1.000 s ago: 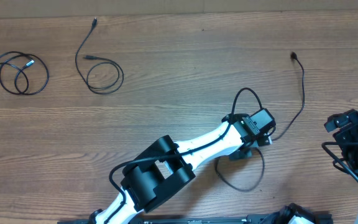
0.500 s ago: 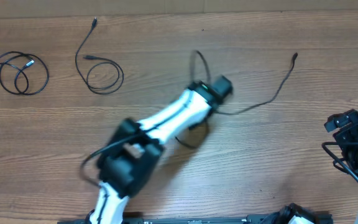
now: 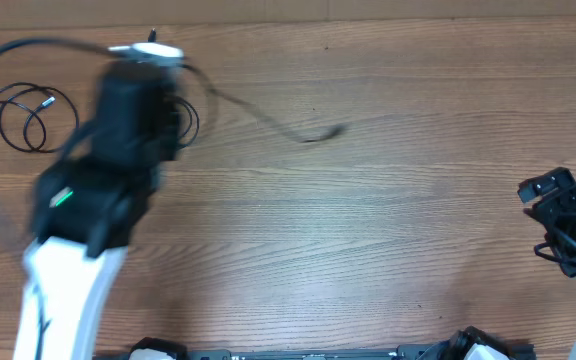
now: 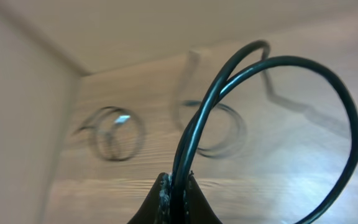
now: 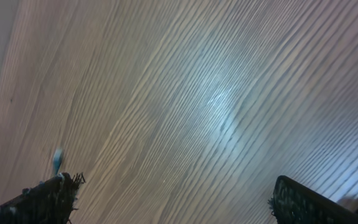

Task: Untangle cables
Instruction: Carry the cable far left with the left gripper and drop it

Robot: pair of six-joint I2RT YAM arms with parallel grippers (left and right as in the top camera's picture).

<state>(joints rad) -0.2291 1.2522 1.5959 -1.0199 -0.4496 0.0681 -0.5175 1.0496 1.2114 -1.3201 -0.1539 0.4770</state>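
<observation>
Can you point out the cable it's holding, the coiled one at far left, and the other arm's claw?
Held cable (image 4: 180, 163), left wrist view: doubled strands low in the loop.
Coiled cable (image 3: 44, 100), overhead view: its silver plug.
Right gripper (image 5: 173, 196), right wrist view: open gap at its middle.

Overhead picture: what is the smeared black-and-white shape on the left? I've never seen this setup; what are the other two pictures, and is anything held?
That shape is the robot's left arm, smeared by motion blur; the right arm sits at the right edge. The overhead picture looks down on a wooden table. The other two come from cameras on each wrist, looking past that arm's own jaws. The left jaws are shut on a thin black cable, whose free end trails off to the right. Two more lie apart at the upper left: a coiled cable and a looped cable, partly hidden by the arm. The right jaws are open, empty.
</observation>
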